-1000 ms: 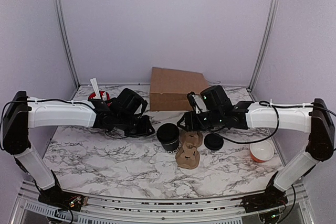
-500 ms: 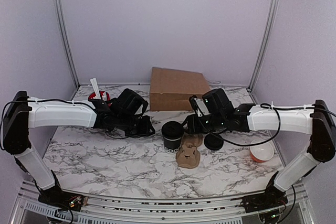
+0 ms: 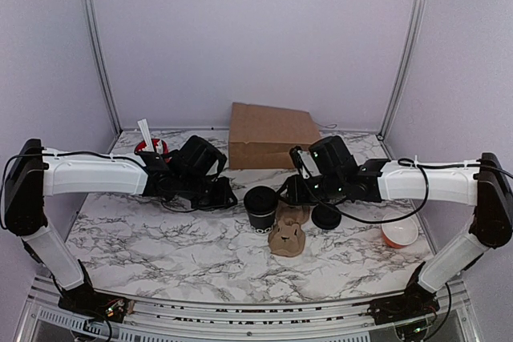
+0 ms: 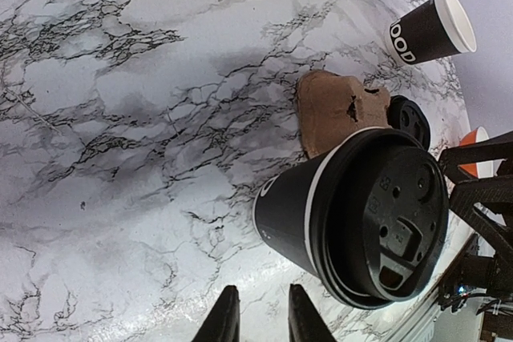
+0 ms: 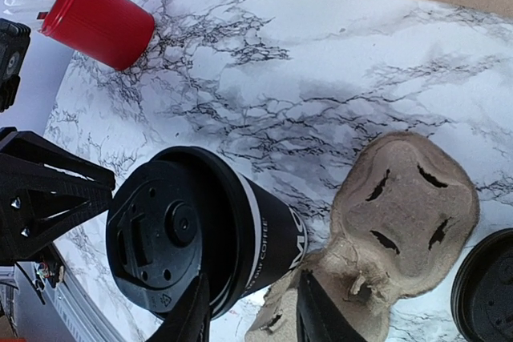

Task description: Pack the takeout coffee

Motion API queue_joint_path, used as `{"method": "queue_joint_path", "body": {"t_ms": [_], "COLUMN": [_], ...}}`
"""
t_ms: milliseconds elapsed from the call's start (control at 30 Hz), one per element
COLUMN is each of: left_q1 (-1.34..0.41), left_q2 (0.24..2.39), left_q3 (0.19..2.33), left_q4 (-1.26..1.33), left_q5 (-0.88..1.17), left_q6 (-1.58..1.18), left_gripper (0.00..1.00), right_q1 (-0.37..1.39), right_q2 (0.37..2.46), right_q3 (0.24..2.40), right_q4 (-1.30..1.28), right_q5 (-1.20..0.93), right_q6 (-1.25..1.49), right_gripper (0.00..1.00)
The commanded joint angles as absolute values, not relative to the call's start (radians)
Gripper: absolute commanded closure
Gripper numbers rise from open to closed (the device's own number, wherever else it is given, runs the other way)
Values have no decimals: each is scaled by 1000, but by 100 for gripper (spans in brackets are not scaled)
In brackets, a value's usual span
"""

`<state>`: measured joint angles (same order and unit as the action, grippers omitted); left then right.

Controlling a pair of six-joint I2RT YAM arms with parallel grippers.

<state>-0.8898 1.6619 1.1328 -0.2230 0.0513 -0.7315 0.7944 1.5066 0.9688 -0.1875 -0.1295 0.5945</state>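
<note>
Top external view: the takeout coffee (image 3: 261, 207) stood upright on the marble table (image 3: 160, 254), lid on, just left of the pulp cup carrier (image 3: 288, 231). It was probably staged there for a short lift into a well. The right gripper (image 5: 252, 282) was at the right edge of its lid, fingers apart, clamping nothing. The left gripper (image 4: 258, 303), narrowly apart and empty, sat clear on the cup's other side, likely leaving room.

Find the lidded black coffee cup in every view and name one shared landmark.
Top external: lidded cup at table centre, left of the cup carrier.
Left wrist: lidded cup lower right, lid towards the camera.
Right wrist: lidded cup lower left, lid towards the camera.
Shared landmark: the brown cup carrier beside it.
</note>
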Motion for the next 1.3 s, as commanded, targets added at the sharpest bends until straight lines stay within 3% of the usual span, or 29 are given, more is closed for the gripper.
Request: {"method": "queue_joint_path", "body": {"t_ms": [0, 1267], "left_q1": [-894, -891], "left_q2": [1654, 1569], "left_q3": [1167, 1095], "left_q4": [-249, -261], "left_q5": [52, 30], "left_q6": [-716, -716], "left_gripper": [79, 79], "right_q1": [795, 884], "right_q2": [1520, 1663], "right_q3": [973, 1081], "right_q4": [-169, -140], "right_q5": [-150, -194], "right_q6": [601, 613], "right_gripper": [65, 68]}}
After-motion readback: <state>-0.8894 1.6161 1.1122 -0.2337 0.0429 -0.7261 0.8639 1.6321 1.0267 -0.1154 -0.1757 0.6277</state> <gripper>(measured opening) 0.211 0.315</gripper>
